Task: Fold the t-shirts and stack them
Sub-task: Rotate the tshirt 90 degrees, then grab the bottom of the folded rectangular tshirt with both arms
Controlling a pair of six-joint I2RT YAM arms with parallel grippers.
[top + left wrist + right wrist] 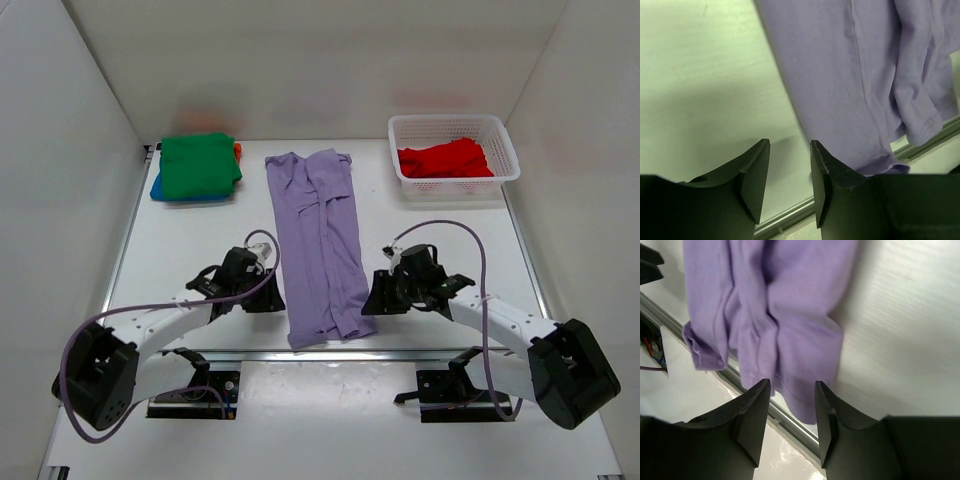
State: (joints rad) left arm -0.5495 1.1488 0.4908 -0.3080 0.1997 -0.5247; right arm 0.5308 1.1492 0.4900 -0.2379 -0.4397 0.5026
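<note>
A white tabletop (180,260) is sitting inside plain white walls, and along the metal rail (250,353) at its near edge, low in the overhead view, the two arms are reaching in. The left gripper (265,297) is hovering just beside the left edge of the lavender purple cotton t-shirt (318,240). Its jaws are standing partly apart with only bare table between them in the left wrist view. The right gripper (376,297) is mirroring it just off the shirt's right edge. Its jaws are likewise partly apart and are gripping nothing, though the shirt's hem is showing past the gap in the right wrist view. The lavender shirt is lying in the centre of the frame as a long narrow strip, sides and sleeves turned in, its hem ending just short of the rail. The lengthwise fold looks done, so the step in hand is probably the crosswise fold. For that, each gripper would need to pinch a near corner and carry it toward the collar. At upper left the folded green t-shirt (198,165) is resting on the blue t-shirt (160,188), with the orange t-shirt (238,150) peeking out at their far right corner. At upper right the red t-shirt (445,160) is waiting, crumpled, in the white plastic mesh basket (455,188).
</note>
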